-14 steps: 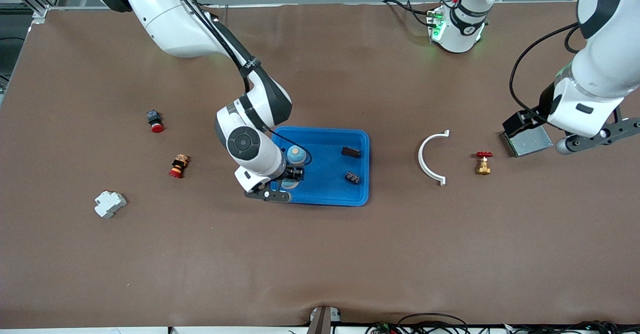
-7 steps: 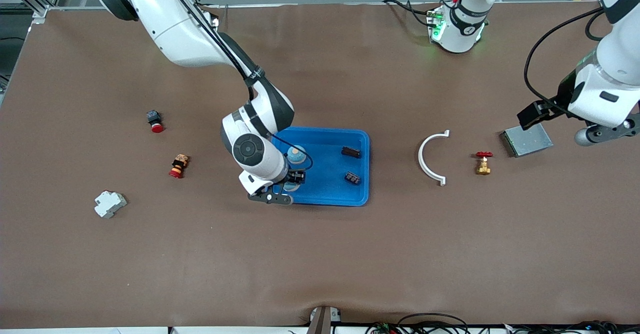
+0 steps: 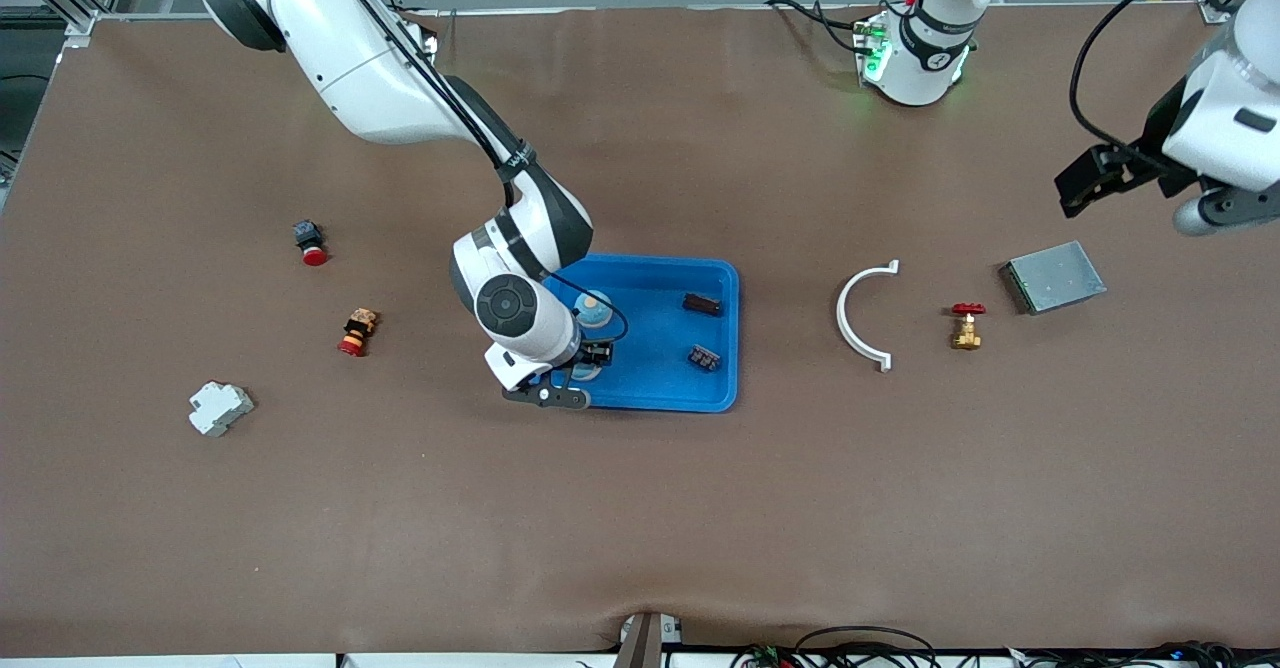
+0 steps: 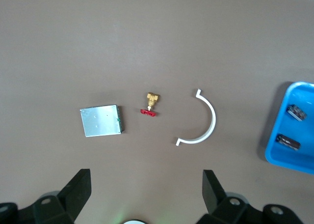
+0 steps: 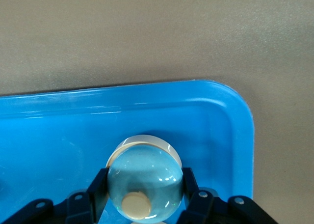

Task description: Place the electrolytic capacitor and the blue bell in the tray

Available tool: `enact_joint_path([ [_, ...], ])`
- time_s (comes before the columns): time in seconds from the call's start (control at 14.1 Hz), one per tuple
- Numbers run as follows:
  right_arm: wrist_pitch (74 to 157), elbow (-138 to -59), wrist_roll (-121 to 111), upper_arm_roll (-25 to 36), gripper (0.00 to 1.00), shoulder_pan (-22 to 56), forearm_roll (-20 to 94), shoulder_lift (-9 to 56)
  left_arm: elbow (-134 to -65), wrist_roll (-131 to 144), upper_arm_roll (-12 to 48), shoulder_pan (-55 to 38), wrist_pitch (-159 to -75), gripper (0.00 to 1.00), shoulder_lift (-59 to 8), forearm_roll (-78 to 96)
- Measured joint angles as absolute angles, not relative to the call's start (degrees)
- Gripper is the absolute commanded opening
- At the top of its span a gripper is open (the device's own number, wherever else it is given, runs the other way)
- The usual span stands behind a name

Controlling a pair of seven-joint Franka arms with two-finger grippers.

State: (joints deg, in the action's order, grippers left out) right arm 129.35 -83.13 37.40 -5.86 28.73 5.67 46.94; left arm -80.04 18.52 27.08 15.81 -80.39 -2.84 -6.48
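Observation:
The bright blue tray lies mid-table and also shows in the right wrist view and the left wrist view. My right gripper is low inside the tray, at the corner toward the right arm's end, shut on the pale blue bell. In the right wrist view the bell sits between the black fingers of that gripper. Two small dark parts lie in the tray. My left gripper is open and empty, high over bare table beside the metal box; its own view shows it wide open.
A white curved clip, a brass valve with a red handle and a grey metal box lie toward the left arm's end. A red push button, a red-and-yellow button and a white breaker lie toward the right arm's end.
My left arm has risen and drawn back toward its base, off the metal box. My right gripper has shifted slightly in the tray, still holding the bell.

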Motion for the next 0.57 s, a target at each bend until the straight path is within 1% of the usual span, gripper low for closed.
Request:
enact_joint_path([
  [0.07, 129.35, -83.13, 37.40, -5.85, 1.00, 28.73, 5.66, 46.94, -80.39, 17.77, 24.53, 14.45, -79.93, 1.00, -1.85, -4.44],
  [0.28, 129.28, -83.05, 37.39, -5.84, 1.00, 28.73, 5.64, 46.94, -82.90, 15.67, 14.27, 6.79, -79.48, 1.00, 0.97, -1.48],
  [0.42, 128.99, -82.66, 37.37, -5.85, 1.00, 28.73, 5.63, 46.87, -85.05, 15.21, 11.69, 4.31, -79.62, 1.00, 2.68, -1.24],
  [0.57, 125.18, -81.24, 37.37, -5.88, 1.00, 28.73, 5.63, 45.95, -87.36, 14.79, 11.60, 4.01, -80.76, 1.00, 4.12, -1.23],
])
